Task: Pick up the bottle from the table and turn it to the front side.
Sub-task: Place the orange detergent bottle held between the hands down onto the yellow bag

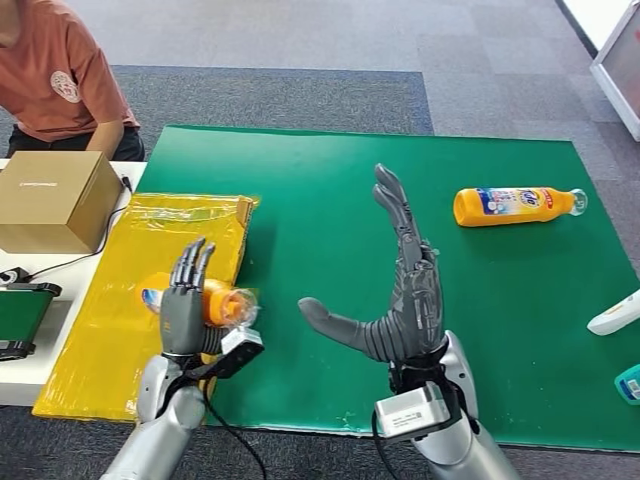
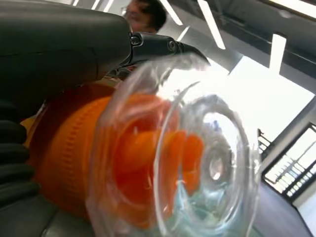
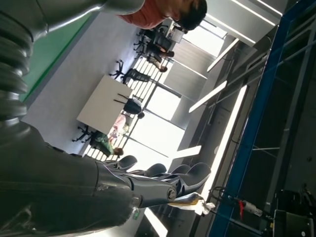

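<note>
My left hand holds an orange bottle sideways above the yellow plastic sheet; the bottle's clear cap points toward the green mat. The left wrist view looks straight at that clear cap, with the orange bottle body against the palm and my thumb alongside it. My right hand stands open over the green mat, palm turned left, thumb spread wide, nothing in it. Its fingers show stretched out in the right wrist view. A second orange bottle lies on the mat at far right.
A cardboard box sits on the white table at left, with a person in an orange shirt behind it. A white item and a blue-labelled item lie at the mat's right edge. A black cable runs by the box.
</note>
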